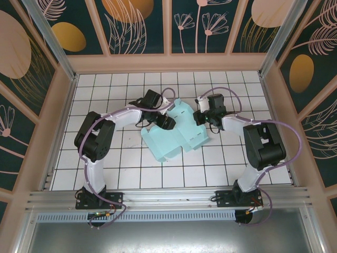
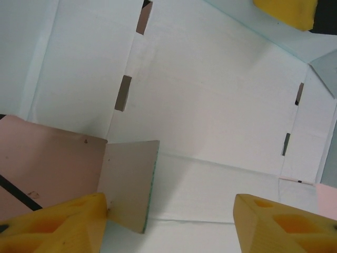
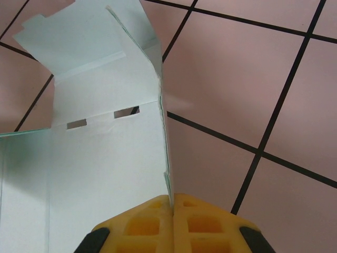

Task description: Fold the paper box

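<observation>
The paper box (image 1: 176, 134), a pale aqua card with creased panels and slots, lies partly folded in the middle of the tiled floor. My left gripper (image 1: 165, 123) hovers over its left part. In the left wrist view that gripper (image 2: 171, 226) is open, its yellow fingertips (image 2: 58, 224) wide apart above the white inner panel (image 2: 210, 105), and a small raised flap (image 2: 129, 182) stands beside the left finger. My right gripper (image 1: 201, 117) holds the box's right edge. In the right wrist view it (image 3: 172, 203) is shut on the thin raised wall of the paper box (image 3: 105, 158).
The white tiled floor (image 1: 105, 158) is ringed by wooden walls (image 1: 66, 105). An aluminium rail (image 1: 168, 197) with both arm bases runs along the near edge. Bare tiles (image 3: 253, 84) lie right of the held wall.
</observation>
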Controlling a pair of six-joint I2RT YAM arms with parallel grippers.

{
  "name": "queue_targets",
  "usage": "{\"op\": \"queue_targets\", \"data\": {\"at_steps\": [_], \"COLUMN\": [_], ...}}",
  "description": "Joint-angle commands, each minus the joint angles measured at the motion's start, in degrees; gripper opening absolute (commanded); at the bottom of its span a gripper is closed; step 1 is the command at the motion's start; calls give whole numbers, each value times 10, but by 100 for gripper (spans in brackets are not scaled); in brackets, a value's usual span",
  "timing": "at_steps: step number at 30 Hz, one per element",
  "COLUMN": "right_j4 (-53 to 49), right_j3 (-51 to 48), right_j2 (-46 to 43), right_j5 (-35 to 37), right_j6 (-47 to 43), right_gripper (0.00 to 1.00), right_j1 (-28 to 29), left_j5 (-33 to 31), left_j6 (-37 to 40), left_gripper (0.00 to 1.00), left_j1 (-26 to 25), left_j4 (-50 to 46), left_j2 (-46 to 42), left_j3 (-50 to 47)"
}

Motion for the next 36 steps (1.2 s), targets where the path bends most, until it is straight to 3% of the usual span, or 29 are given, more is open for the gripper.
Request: {"op": "queue_targets", "data": {"at_steps": [1, 8, 18, 24, 28, 36], "right_j4": [24, 24, 16, 11, 7, -3], "right_j3": [15, 20, 29, 33, 35, 29], "right_j2": [9, 15, 27, 34, 34, 31], "right_j5": [6, 3, 10, 22, 33, 39], "right_j6": [15, 16, 13, 14, 18, 28], "right_gripper": [0, 0, 0, 0, 0, 0], "right_j1": [3, 7, 17, 19, 19, 14], "left_j5": [19, 24, -44, -76, -99, -91], "left_j6": [15, 27, 33, 35, 4, -96], "left_gripper": [57, 54, 54, 53, 46, 55], "left_j1": [-17, -25, -39, -61, -61, -61], "left_j4": [-20, -44, -99, -104, -80, -70], "left_j2": [12, 45, 110, 100, 76, 44], "left_j3": [13, 28, 70, 74, 64, 95]}}
